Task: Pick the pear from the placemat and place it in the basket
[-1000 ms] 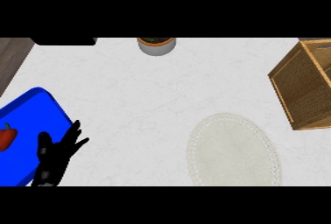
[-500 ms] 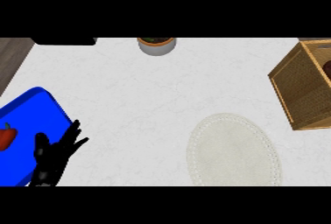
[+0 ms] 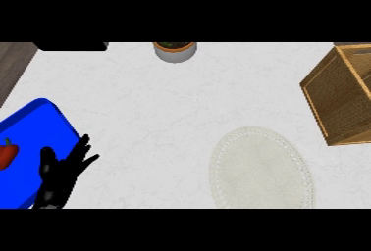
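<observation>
Here the left hand (image 3: 59, 180) rests released, fingers up, at the lower left beside the blue tray (image 3: 33, 128), the oval placemat (image 3: 261, 169) lying near the wicker basket (image 3: 340, 110); where the pear is I cannot tell.

Nothing to read here.

Looking over the counter (image 3: 167, 108), I can make out no word, label, brand, number or sign. The basket (image 3: 340, 93) at the right edge, the placemat (image 3: 261, 169) at lower centre, the tray (image 3: 36, 142) at lower left and the pot (image 3: 174, 50) at the top all show plain faces.
</observation>
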### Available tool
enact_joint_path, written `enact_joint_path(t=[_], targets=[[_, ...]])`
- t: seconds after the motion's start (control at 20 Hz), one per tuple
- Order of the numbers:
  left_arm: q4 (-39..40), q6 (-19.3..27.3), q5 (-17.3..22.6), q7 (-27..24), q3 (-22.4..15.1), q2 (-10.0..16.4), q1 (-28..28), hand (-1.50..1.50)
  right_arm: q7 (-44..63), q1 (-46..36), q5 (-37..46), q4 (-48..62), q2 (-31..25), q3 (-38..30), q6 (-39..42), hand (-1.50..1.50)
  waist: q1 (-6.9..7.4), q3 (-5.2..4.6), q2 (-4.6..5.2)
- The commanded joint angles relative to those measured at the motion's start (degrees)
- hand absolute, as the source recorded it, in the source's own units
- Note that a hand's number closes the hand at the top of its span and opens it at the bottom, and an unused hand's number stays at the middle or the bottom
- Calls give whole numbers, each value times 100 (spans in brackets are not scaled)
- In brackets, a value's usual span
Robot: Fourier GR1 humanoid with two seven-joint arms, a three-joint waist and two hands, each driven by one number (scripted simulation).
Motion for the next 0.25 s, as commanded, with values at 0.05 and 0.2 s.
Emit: enact_joint_path(t=[0.05, 0.2], targets=[[417, 205, -290, -57, -243, -317, -58, 0, -173, 141, -241, 714, -587, -455, 13, -150, -17, -27, 64], [297, -29, -150, -134, -132, -163, 160, 0, -362, 447, -370, 989, -1063, -632, 381, -150, -25, -26, 53]])
